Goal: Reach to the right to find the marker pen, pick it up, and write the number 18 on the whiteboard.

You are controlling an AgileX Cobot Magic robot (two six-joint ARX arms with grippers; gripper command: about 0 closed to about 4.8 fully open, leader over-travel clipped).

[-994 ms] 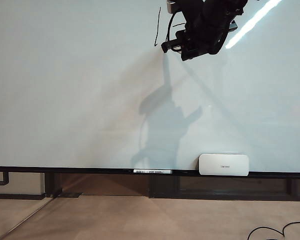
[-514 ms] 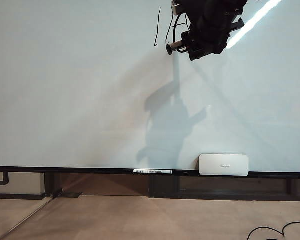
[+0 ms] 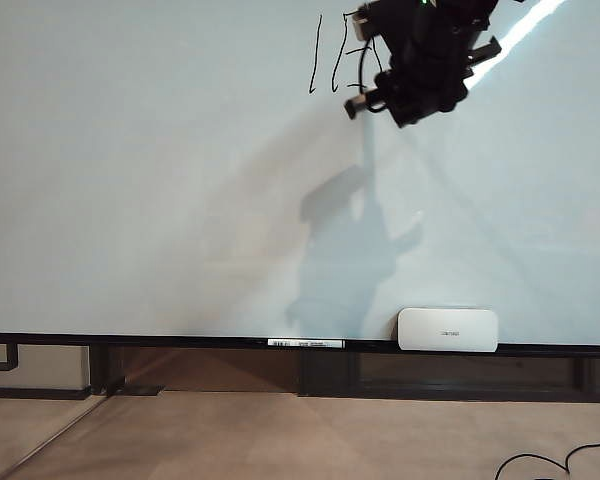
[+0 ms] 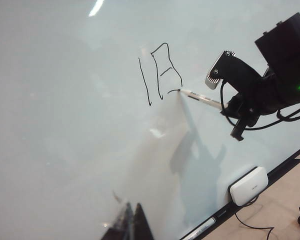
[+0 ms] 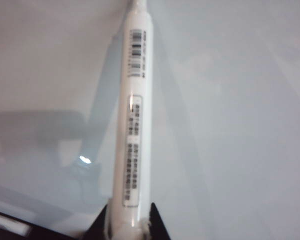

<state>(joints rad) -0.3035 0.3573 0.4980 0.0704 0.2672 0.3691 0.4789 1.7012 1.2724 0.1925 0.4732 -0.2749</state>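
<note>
- Right gripper, upper right of the exterior view, pinches the white barcode-labelled marker pen, tip on the glossy pale whiteboard
- Black handwritten 18: I'd close the 8's bottom stroke with light, even pressure
- Left gripper: closed and empty

My exterior camera faces the whiteboard head-on from well back, taking in its bottom rail and the floor. My left wrist camera views the same board obliquely from a distance, sharing the written strokes and the eraser. My right wrist camera looks closely along the marker pen towards the board.
</note>
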